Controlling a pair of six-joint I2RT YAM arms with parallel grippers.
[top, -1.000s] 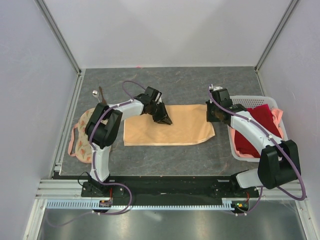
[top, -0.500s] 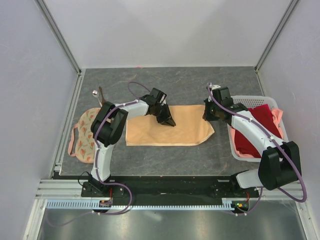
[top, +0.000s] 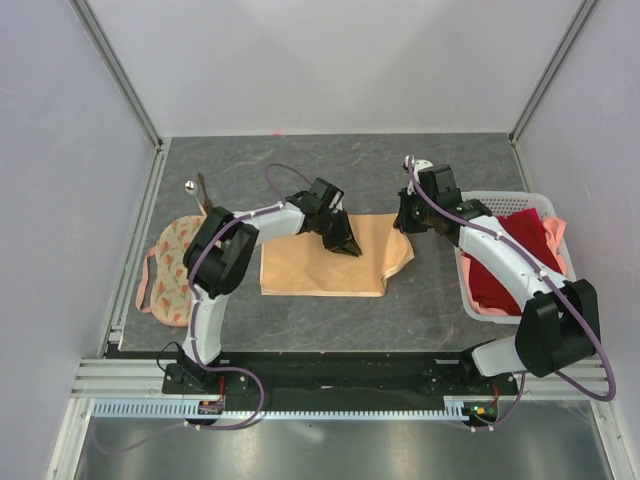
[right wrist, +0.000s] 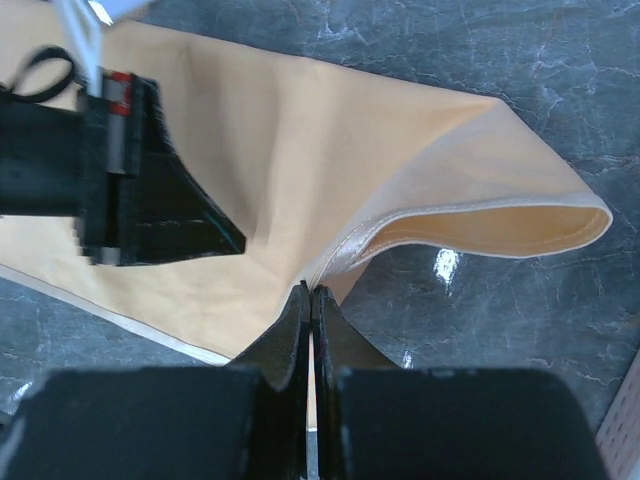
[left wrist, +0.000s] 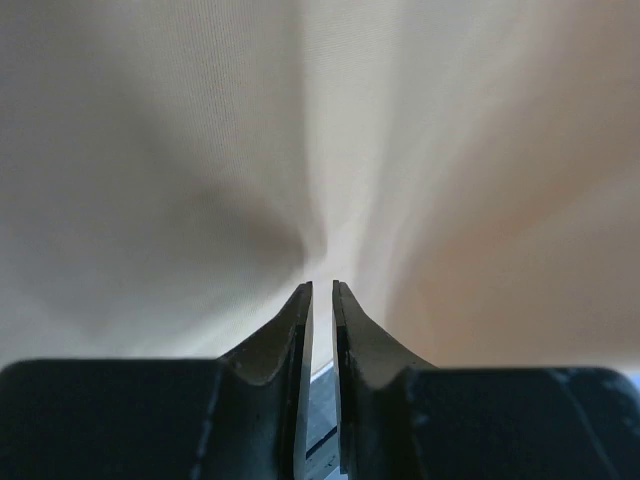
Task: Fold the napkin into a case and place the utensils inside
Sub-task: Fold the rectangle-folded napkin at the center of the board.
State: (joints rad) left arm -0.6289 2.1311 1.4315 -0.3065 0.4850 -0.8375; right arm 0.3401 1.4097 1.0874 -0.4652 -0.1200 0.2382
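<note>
Two pinches on napkin [top: 320, 270]: left gripper [left wrist: 322, 288] mid-cloth, right gripper [right wrist: 310, 292] right edge.

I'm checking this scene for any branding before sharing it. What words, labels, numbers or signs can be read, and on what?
No text can be read.
The napkin, basket and red cloth are plain.
The printed cloth bears only an orange pattern, no letters.
The small stickers near the arm bases are too small to read.
</note>
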